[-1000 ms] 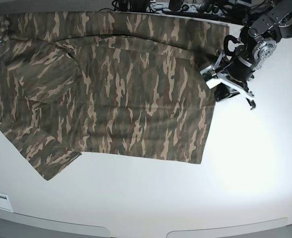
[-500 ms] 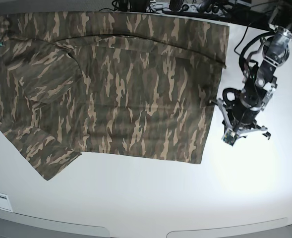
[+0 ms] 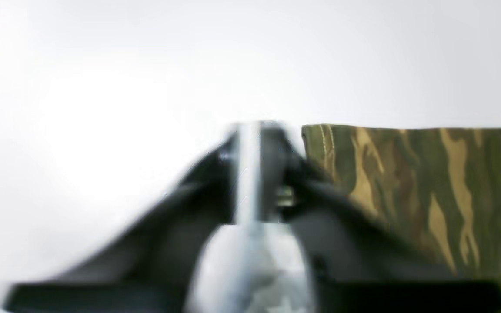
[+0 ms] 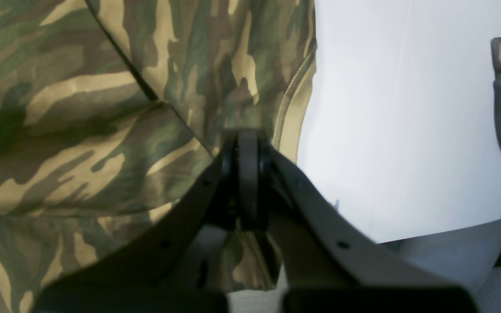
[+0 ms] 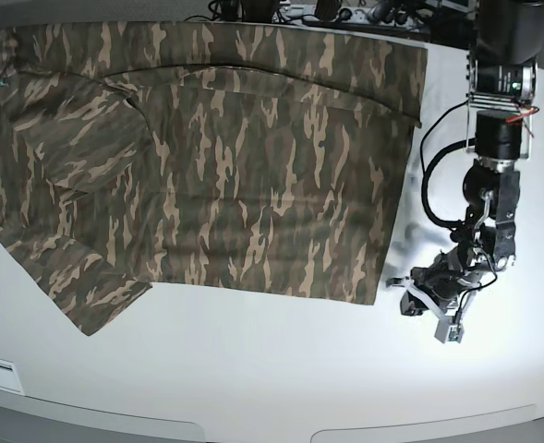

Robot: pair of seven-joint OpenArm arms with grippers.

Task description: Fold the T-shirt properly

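On the white table you have one T-shirt, spread flat from far left to centre. Your left gripper sits just beside its near-right corner, its jaws barely apart. Your right gripper is shut in the air, well above the shirt.

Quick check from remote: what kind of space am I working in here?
Probably a robotics lab bench, not a home: a bare white tabletop, a tangle of black cables and gear along its far edge, and the camouflage-print cloth T-shirt spread flat beside the left gripper.
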